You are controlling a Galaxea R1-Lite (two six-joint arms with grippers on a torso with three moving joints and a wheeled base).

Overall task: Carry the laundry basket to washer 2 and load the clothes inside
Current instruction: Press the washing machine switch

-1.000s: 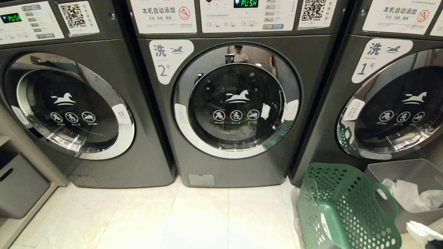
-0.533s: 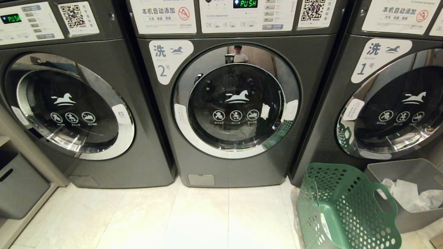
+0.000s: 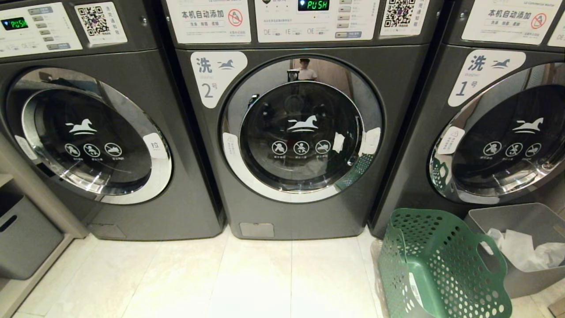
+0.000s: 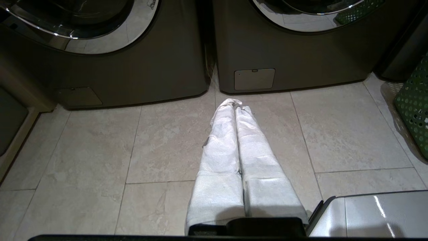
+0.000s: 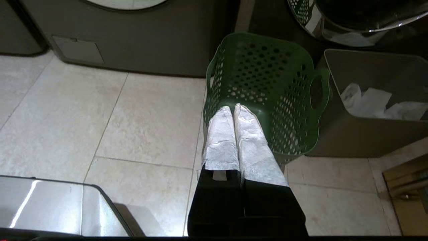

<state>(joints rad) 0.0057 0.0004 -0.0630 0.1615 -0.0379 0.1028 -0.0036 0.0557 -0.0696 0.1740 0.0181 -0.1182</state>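
Note:
Washer 2 point(image 3: 302, 128) stands in the middle of the row with its round door closed. The green laundry basket point(image 3: 441, 269) sits on the floor to its right, and no clothes show inside it. In the right wrist view my right gripper point(image 5: 232, 108) is shut and holds nothing; its white-wrapped fingers point over the near rim of the basket point(image 5: 267, 87). My left gripper point(image 4: 235, 104) is shut and empty, hanging above the floor tiles in front of washer 2's base. The clothes are out of view. Neither gripper appears in the head view.
A grey bin point(image 3: 529, 282) with white material point(image 3: 521, 249) stands right of the basket, below washer 1 point(image 3: 507, 132). Another washer point(image 3: 88, 132) is on the left, beside a grey box point(image 3: 22, 238) on a low shelf. Pale floor tiles point(image 3: 247, 282) lie in front.
The white tip of my right gripper, seen at the lower right corner of the head view a second ago, has dropped out of that view. The washers, basket and bin stay put.

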